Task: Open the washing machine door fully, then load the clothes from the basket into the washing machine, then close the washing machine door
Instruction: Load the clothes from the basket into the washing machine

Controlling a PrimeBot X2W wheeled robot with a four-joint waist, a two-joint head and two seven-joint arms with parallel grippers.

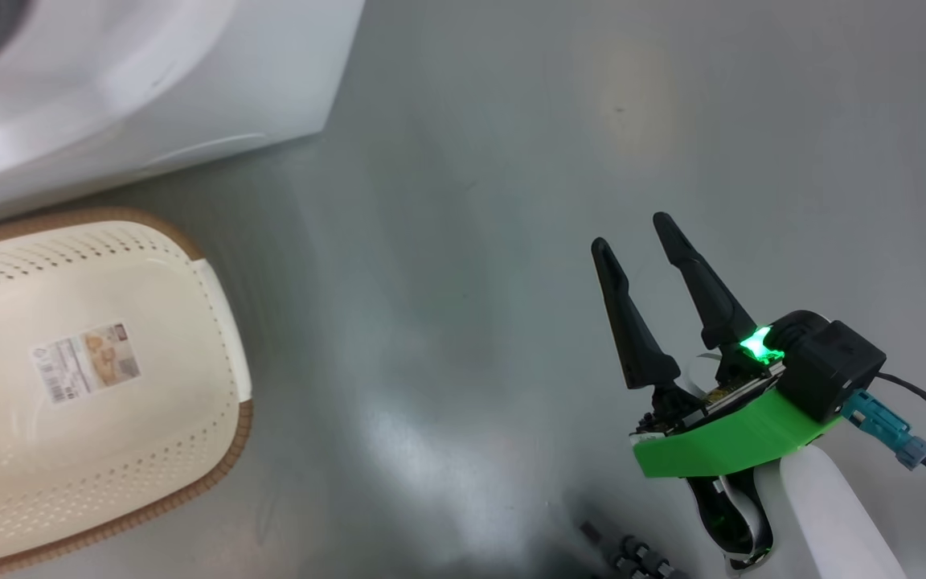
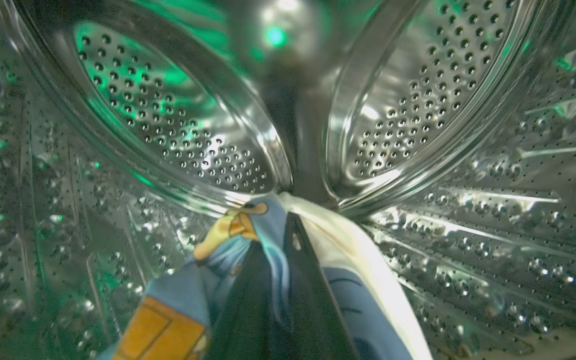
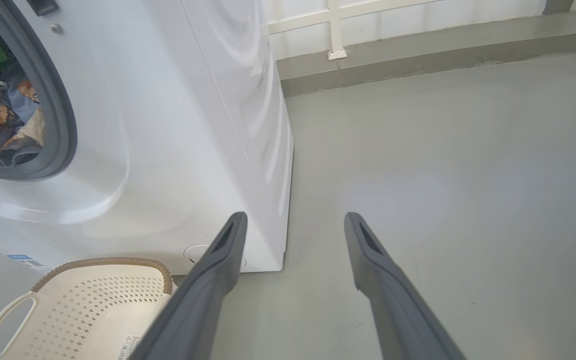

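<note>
Deep inside the drum (image 2: 418, 75), your left end effector (image 2: 288, 220) is clamped on the clothes (image 2: 358, 300) — blue denim, with an orange patch at 7 o'clock in its wrist view. Over the floor (image 1: 511, 161), your right end effector (image 1: 630, 233) hangs with fingers apart, at 4 o'clock in the head view. At 9 o'clock there, the basket (image 1: 109, 450) sits just beside the washer (image 1: 190, 80).

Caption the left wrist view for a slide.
Left gripper shut on the clothes, deep inside the perforated steel drum of the washing machine.
</note>
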